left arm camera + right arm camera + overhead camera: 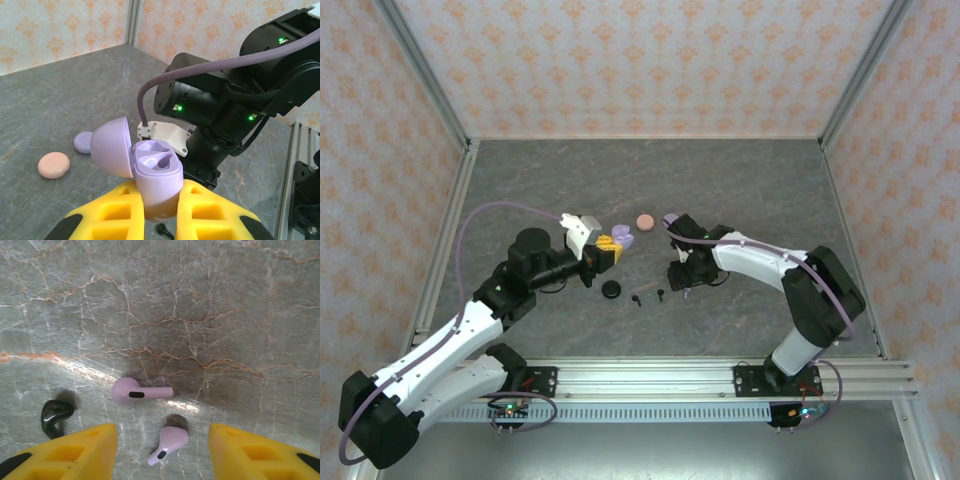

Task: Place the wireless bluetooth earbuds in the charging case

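Right jaws open. Lilac earbud between them, bottom middle, stem slanting down-left. Left jaws hold open case.

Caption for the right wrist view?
Parted yellow fingers straddle the nearer of two lilac stemmed earbuds on the grey marbled tabletop; black earbud lies left.

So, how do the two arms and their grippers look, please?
The left arm and the right arm have white links and black joints. A lilac cable runs along each. The left gripper and the right gripper have blocky yellow fingers. Small green lights glow on the right arm.
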